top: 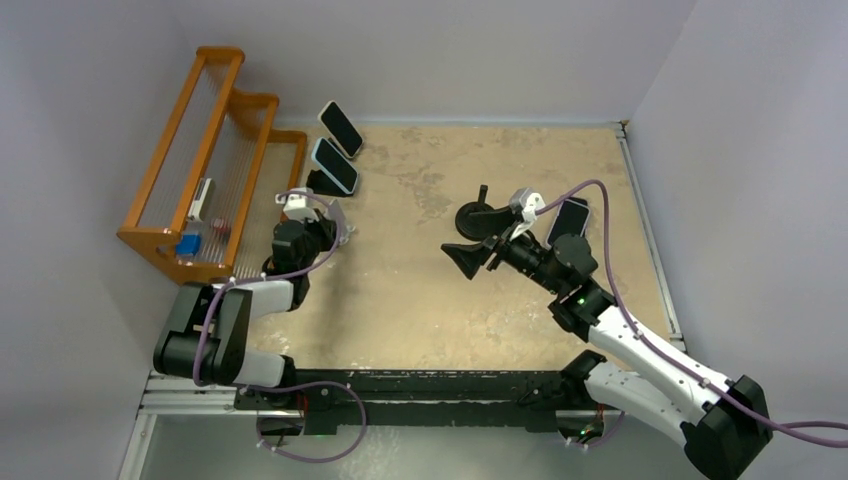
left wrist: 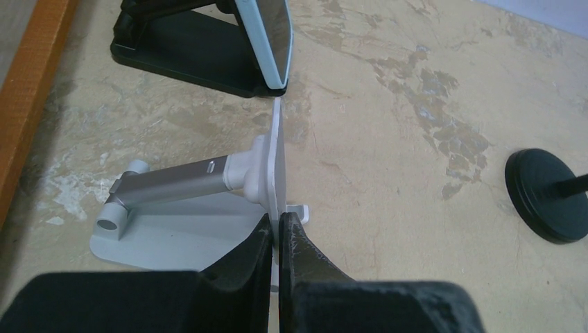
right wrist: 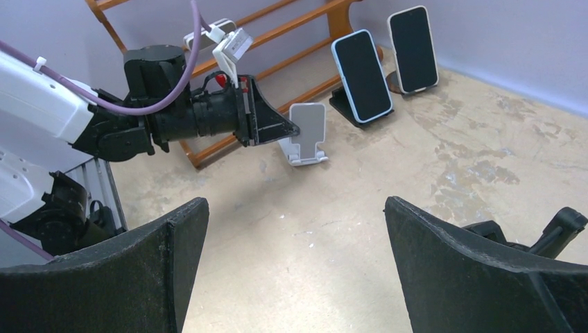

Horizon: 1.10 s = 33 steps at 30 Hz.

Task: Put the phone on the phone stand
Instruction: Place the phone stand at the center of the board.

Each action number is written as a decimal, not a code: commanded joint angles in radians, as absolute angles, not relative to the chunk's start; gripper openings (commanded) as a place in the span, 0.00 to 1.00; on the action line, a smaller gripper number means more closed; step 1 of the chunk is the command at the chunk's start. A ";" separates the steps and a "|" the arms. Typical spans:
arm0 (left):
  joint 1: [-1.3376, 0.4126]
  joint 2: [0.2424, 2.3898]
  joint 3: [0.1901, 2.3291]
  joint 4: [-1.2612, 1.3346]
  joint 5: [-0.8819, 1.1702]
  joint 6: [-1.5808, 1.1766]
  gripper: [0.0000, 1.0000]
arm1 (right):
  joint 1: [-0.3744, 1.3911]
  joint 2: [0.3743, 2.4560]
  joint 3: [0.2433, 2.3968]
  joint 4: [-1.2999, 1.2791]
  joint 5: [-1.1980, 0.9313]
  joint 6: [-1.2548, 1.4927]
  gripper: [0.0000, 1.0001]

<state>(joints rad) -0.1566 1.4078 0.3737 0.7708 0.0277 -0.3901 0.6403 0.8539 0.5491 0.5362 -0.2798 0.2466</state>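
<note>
My left gripper (left wrist: 279,229) is shut on the thin upright plate of a white phone stand (left wrist: 208,180), which rests on the table by the orange rack. The right wrist view shows that stand (right wrist: 307,132) with the left gripper (right wrist: 295,128) at its edge. My right gripper (top: 472,240) hangs wide open and holds nothing over mid-table (right wrist: 297,229). A dark phone (top: 568,220) lies flat on the table behind the right arm, partly hidden by it.
Two other phones (top: 340,128) (top: 335,165) lean on dark stands at the back left. A black round-based stand (top: 478,215) sits just beside the right gripper. An orange wooden rack (top: 200,160) lines the left wall. Walls enclose the table.
</note>
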 commanded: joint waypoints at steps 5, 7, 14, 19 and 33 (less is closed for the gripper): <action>-0.144 1.440 0.393 0.896 -0.068 -0.472 0.00 | 0.641 0.873 0.554 0.600 -0.292 0.251 0.99; -0.144 1.461 0.400 0.904 -0.071 -0.482 0.00 | 0.642 0.879 0.554 0.602 -0.290 0.251 0.99; -0.144 1.529 0.461 0.862 -0.034 -0.502 0.00 | 0.642 0.879 0.556 0.594 -0.281 0.247 0.99; -0.143 1.550 0.506 0.792 -0.019 -0.500 0.11 | 0.641 0.885 0.556 0.592 -0.276 0.247 0.99; -0.113 1.545 0.575 0.621 0.067 -0.488 0.11 | 0.641 0.897 0.553 0.594 -0.277 0.241 0.99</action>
